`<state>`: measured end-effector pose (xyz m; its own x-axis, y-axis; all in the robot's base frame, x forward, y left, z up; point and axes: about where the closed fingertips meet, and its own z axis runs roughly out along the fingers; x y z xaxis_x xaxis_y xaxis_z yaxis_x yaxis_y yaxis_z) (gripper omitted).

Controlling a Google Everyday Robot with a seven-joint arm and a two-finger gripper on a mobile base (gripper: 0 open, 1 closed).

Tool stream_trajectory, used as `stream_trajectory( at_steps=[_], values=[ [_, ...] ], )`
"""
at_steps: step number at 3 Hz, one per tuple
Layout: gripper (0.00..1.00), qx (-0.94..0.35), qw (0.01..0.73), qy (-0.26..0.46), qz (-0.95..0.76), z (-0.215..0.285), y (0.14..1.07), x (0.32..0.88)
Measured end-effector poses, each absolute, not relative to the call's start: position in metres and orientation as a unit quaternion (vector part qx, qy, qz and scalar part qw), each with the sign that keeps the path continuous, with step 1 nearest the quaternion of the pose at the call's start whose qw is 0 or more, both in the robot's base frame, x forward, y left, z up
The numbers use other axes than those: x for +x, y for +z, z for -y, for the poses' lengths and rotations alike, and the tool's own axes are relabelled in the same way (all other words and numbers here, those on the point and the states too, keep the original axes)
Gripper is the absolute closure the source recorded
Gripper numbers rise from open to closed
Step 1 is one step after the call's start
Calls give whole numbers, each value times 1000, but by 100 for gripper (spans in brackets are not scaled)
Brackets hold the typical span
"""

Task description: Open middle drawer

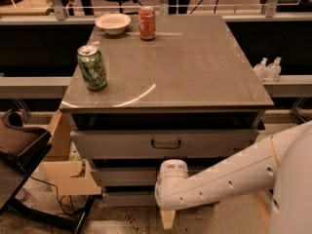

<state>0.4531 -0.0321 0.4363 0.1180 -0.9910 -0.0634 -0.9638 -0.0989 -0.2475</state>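
The grey cabinet (pixel 165 57) has three drawers. The top drawer (pixel 122 143) shows a dark loop handle (pixel 165 144). The middle drawer (pixel 122 177) is the shallow grey front below it; its centre and handle are hidden behind my white arm (pixel 229 177). The lowest drawer (pixel 126 199) sits under that. My gripper (pixel 167 219) hangs low in front of the cabinet's centre, below the wrist that covers the middle drawer's front.
On the cabinet top stand a green can (pixel 91 67), a red can (pixel 146 23) and a white bowl (pixel 112 22). A cardboard box (pixel 66 172) and a dark chair (pixel 19 145) stand at the left. Two bottles (pixel 268 68) sit on the right ledge.
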Motion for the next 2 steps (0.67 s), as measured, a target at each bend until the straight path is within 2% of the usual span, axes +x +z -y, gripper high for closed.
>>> stream_trajectory(
  at_steps=[2],
  values=[
    [0,-736,95,-57,-668,39,427,458]
  ],
)
